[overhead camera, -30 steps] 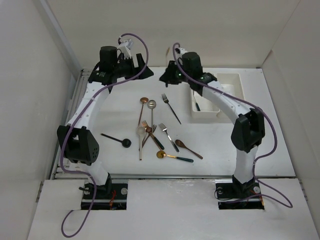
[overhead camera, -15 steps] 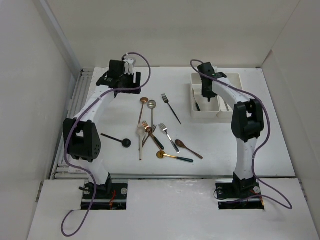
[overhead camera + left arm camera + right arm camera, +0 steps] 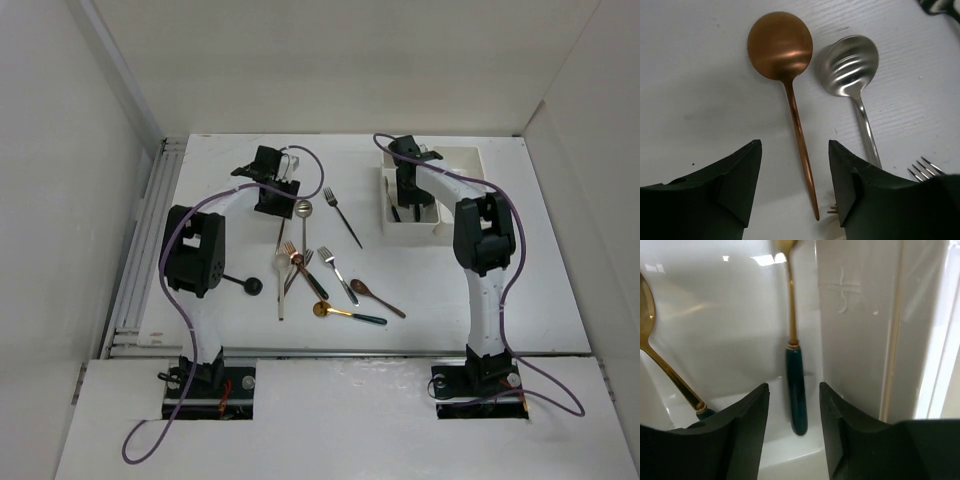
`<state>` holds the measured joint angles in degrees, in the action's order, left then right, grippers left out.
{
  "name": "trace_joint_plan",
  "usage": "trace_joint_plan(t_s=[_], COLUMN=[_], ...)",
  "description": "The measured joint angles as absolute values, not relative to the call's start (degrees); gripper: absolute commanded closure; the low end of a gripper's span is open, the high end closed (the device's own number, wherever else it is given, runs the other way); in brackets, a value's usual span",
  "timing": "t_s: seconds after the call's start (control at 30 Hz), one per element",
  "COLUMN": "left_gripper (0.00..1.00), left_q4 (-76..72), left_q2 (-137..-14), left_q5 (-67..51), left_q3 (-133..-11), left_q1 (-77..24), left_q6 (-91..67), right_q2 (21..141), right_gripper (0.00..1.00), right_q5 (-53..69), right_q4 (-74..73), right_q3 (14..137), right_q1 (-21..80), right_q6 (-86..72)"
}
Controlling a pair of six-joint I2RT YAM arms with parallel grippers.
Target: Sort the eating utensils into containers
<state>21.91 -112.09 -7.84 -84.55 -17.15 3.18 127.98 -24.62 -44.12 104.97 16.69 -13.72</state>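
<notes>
My left gripper [image 3: 272,188] is open and low over the table. In the left wrist view the open left gripper [image 3: 795,148] straddles the handle of a copper spoon [image 3: 780,44]. A silver spoon [image 3: 850,64] lies just right of it and also shows in the top view [image 3: 303,210]. My right gripper [image 3: 405,190] is open inside the left one of the two white containers [image 3: 470,152]. In the right wrist view the open right gripper [image 3: 792,388] has a gold utensil with a dark teal handle [image 3: 795,390] lying between its fingers, untouched. A second gold spoon [image 3: 660,365] lies to its left.
Several utensils lie mid-table: a black fork [image 3: 343,217], a black spoon [image 3: 236,279], a silver fork [image 3: 337,272], a brown spoon [image 3: 377,297], a gold teal-handled spoon [image 3: 346,313] and a crossed cluster [image 3: 296,262]. The bin divider wall [image 3: 855,315] is right of my right gripper.
My left gripper has swung right and down onto the copper spoon. My right gripper has moved right from the table's middle and sunk into the left bin.
</notes>
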Motion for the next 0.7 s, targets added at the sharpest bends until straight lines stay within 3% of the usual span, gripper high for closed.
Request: trace_joint_plan(t_s=[0.1,0.3,0.47,0.7], left_gripper=[0.57,0.69,0.98,1.00], left_q4=[22.1,22.1,22.2,22.2], left_q2=[-116.3,-121.0,-122.8,-123.6], left_q5=[-6.8,-3.8,-2.4,-1.9], left_q3=[-86.0,-90.8,-92.5,-93.6], left_q1=[-17.6,-18.5,-19.1,-19.3], left_q6=[3.2,3.4,3.2,2.7], right_q2=[128.0,126.2,121.0,115.4], right_gripper=[0.43,0.42,0.42,0.42], right_q5=[-24.5,-24.4,-24.5,-25.2], right_q4=[-44.3,-44.6,-44.6,-44.6], right_q3=[105.0,105.0,105.0,105.0], right_q1=[16.7,16.7,16.7,16.7], right_q6=[-13.5,-13.5,-13.4,-13.5])
